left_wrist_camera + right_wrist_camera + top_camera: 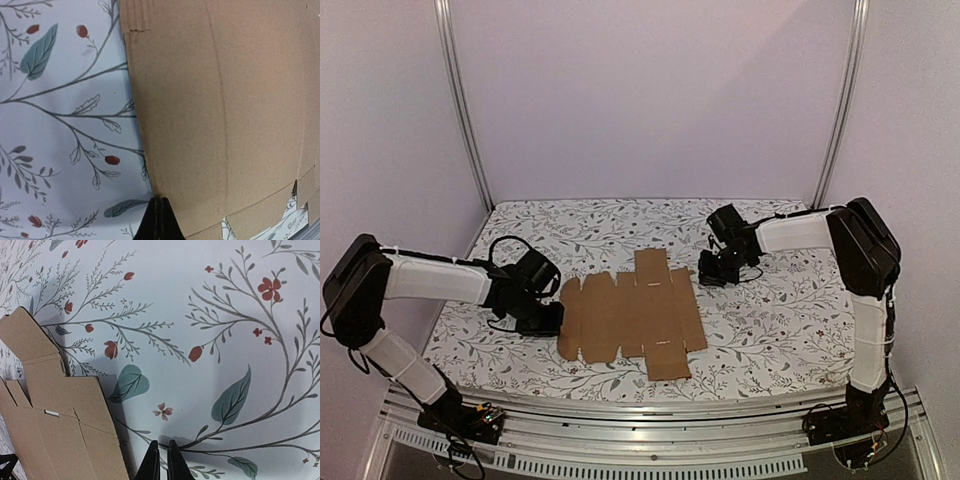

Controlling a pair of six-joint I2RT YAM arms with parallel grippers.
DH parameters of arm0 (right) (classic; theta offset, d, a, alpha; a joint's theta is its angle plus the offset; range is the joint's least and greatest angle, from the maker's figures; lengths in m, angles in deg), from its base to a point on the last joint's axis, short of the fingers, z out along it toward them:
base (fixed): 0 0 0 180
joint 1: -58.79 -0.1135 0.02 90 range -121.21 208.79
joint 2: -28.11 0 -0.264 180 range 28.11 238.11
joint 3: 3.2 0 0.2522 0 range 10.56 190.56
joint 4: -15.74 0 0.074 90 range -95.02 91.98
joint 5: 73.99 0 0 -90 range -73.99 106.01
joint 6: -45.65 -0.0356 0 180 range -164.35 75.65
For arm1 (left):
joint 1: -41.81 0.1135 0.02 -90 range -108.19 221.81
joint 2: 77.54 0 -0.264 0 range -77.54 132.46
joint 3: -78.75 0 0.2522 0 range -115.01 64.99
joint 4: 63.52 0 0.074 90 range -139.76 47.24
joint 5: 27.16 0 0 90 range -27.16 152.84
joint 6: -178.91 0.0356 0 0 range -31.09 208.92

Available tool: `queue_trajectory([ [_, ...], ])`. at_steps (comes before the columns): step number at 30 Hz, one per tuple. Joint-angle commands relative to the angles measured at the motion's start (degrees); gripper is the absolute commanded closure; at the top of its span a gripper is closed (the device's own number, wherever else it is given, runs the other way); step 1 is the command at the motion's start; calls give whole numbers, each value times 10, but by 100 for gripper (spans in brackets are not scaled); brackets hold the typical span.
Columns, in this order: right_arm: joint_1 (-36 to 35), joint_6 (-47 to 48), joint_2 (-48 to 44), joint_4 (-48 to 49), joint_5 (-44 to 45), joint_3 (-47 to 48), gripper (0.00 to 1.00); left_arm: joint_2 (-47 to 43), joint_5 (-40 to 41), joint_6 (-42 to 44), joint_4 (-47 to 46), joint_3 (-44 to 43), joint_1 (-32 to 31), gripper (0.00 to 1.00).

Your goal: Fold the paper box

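The paper box [632, 312] is a flat brown die-cut sheet lying on the floral table, with flaps sticking out at its far and near sides. My left gripper [555, 318] is low at the sheet's left edge. In the left wrist view its fingers are shut [160, 199], with the tips right at the cardboard [215, 110] edge and nothing visible between them. My right gripper [705, 272] hovers just off the sheet's far right corner. In the right wrist view it [163, 442] shows a narrow gap holding nothing, above bare cloth, with the cardboard [55, 410] to its left.
A floral cloth [770, 320] covers the table. White walls and two aluminium posts [465, 110] close in the back and sides. A metal rail [660, 425] with the arm bases runs along the near edge.
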Motion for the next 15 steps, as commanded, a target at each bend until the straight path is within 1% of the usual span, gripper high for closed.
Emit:
queue_trajectory([
  [1, 15, 50, -45, -53, 24, -40, 91, -56, 1, -32, 47, 9, -16, 100],
  [5, 18, 72, -133, -54, 31, -99, 81, -106, 40, -23, 106, -21, -17, 100],
  [8, 18, 74, -177, -49, 11, -141, 76, -126, 54, -16, 134, -51, -17, 100],
  [11, 18, 67, -220, -35, -24, -177, 69, -133, 49, -13, 137, -74, -16, 100],
  [15, 18, 45, -258, 6, -90, -232, 60, -117, 24, 0, 135, -102, -16, 98],
])
